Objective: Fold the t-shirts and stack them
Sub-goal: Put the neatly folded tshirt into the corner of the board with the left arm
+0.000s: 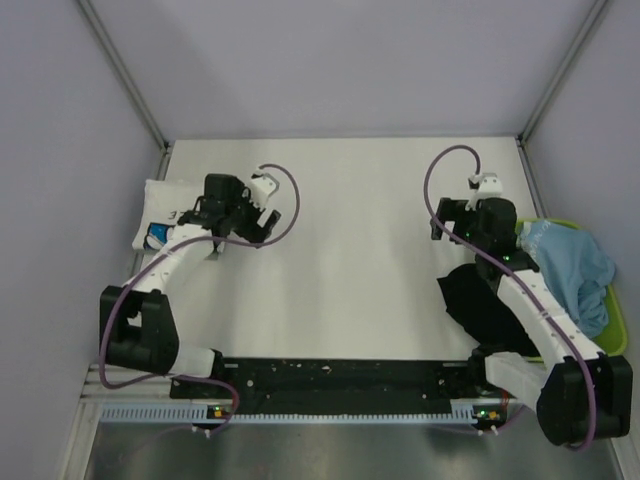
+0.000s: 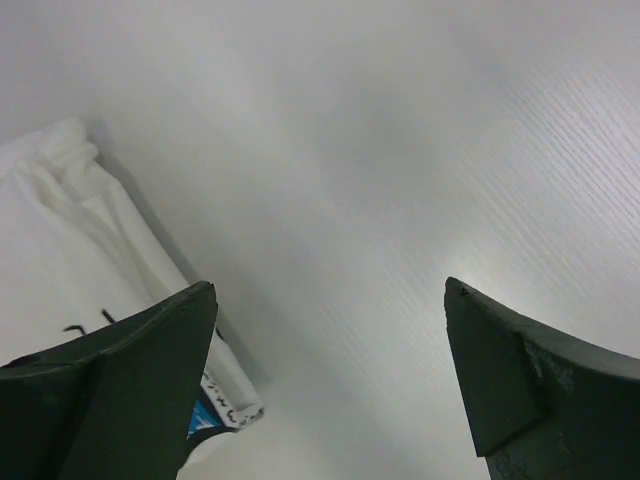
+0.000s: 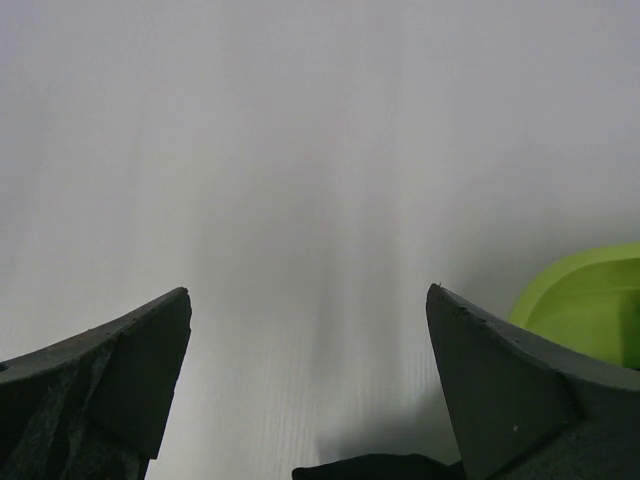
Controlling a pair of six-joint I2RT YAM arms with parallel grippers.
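- Folded white cloth t-shirt with blue print and dark lettering [image 1: 160, 205] lies flat at left of white table [image 1: 350, 250], just beside left gripper [image 2: 328, 288].
- Left gripper: jaws wide, nothing between.
- Right gripper [image 3: 308, 290]: spread wide too, empty, over bare table.
- Crumpled black t-shirt [image 1: 480, 300] heaped under right arm.
- Bunched light-blue t-shirt [image 1: 570, 265] drapes over lime-green plastic tray [image 1: 620, 325].
- 1 of 3 visible shirts looks folded.
- Cloth likely light, limp, prone to sag and bunch.
- Best hold: pinch shoulder seams or hem edge with 2 grippers well apart, to spread it flat.
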